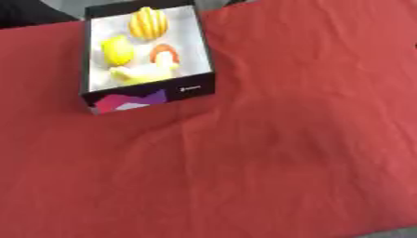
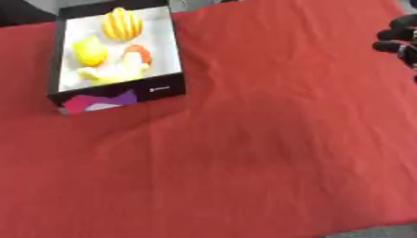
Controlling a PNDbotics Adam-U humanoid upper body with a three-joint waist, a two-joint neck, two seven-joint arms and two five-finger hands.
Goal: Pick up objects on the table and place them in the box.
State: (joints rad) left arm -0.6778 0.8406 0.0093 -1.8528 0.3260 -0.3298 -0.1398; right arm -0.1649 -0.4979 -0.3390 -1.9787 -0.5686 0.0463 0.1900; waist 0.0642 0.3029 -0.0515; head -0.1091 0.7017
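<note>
Red cloth [image 1: 269, 162] up close, box [image 1: 189, 88] far back with the toys in it.

The red cloth covers the counter, and no loose thing shows on it. The box sits at the far left, its long side running away from the camera and leaning a bit left, its coloured end facing us. Inside lie a striped yellow fruit [image 1: 148, 23] at the back, a plain yellow one [image 1: 117, 50], an orange-and-white piece [image 1: 164, 54] and a pale yellow one [image 1: 143, 73] in front. The picking looks done; next, a look around for anything left. The right hand [image 2: 397, 35] shows at the right edge, well apart from the box; I cannot tell how its fingers are. The left hand is not seen.
</note>
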